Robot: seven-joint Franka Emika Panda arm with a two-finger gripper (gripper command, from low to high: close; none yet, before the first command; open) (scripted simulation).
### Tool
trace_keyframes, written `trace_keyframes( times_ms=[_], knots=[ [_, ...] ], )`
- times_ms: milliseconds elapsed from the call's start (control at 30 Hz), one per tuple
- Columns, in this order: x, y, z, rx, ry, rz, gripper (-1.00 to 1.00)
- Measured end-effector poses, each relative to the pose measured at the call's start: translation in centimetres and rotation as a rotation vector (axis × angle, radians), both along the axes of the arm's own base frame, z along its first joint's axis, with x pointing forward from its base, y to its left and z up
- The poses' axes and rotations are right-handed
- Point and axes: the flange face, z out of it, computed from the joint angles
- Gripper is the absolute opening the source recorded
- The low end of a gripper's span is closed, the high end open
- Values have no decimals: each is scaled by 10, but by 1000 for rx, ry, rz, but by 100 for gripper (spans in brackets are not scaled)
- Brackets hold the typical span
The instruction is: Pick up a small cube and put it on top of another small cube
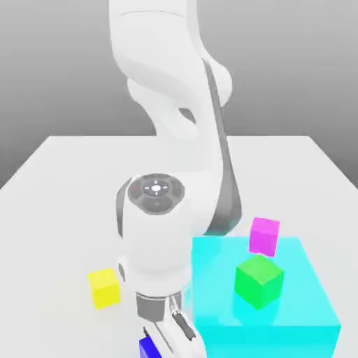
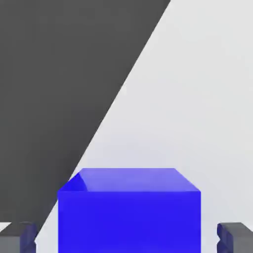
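White arm (image 1: 175,140) bent steeply downward at the near table edge, wrist lowermost; gripper (image 2: 128,237) fingers (image 2: 236,236) standing apart, pointing down.

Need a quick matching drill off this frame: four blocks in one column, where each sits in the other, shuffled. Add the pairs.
Things:
1. blue cube
2. yellow cube
3. green cube
4. pink cube

Places:
A. on the big cyan block, nearer the camera in the exterior view
B. between the fingers of the pincer
C. on the white table, at the exterior view's left of the arm
D. at the far edge of the big cyan block

Pairs: 1-B, 2-C, 3-A, 4-D
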Motion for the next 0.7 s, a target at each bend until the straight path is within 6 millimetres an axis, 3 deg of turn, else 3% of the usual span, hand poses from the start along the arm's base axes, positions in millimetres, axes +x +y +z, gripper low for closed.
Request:
trace_keyframes(
  times_ms=[100,167,267,333,433,600,667,700],
  knots=[
    [0,0,-7,0,0,0,-100],
    [0,0,6,1,0,-2,-100],
    [0,0,44,0,0,-1,-100],
    [12,-13,78,-27,-42,1,-100],
    [20,-8,129,-51,-89,-5,-100],
    [20,26,209,-73,-154,1,-100],
    [6,54,223,-58,-142,-9,-100],
    [-4,79,228,-47,-130,4,-100]
  ],
)
